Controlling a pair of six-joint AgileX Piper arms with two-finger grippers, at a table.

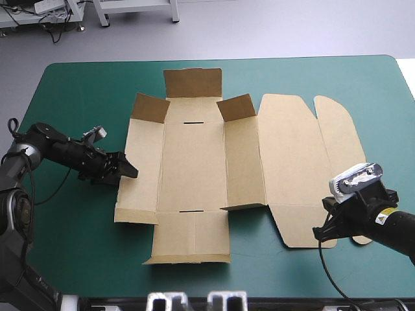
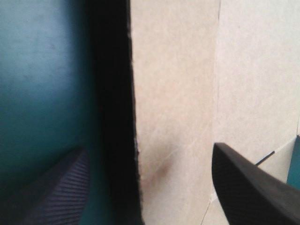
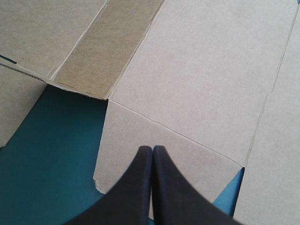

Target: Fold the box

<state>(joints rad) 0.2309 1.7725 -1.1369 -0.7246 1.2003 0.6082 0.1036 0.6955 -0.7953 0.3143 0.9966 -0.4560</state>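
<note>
Left end effector (image 2: 149, 149) spread wide astride box (image 2: 187, 93) edge; teal-green cover (image 2: 42, 70) alongside.

The table (image 1: 389, 84), under a teal-green cover (image 1: 78, 240), carries one brown box (image 1: 194, 168), a cut board sheet spread mostly flat from the middle toward the right edge, with three short flaps (image 1: 192, 82) raised on its far side and the lid panel (image 1: 288, 168) lying flat.

No text, number or brand can be read anywhere; a yellow label (image 1: 388, 218) on the right arm (image 1: 399, 228) is too small to make out.
</note>
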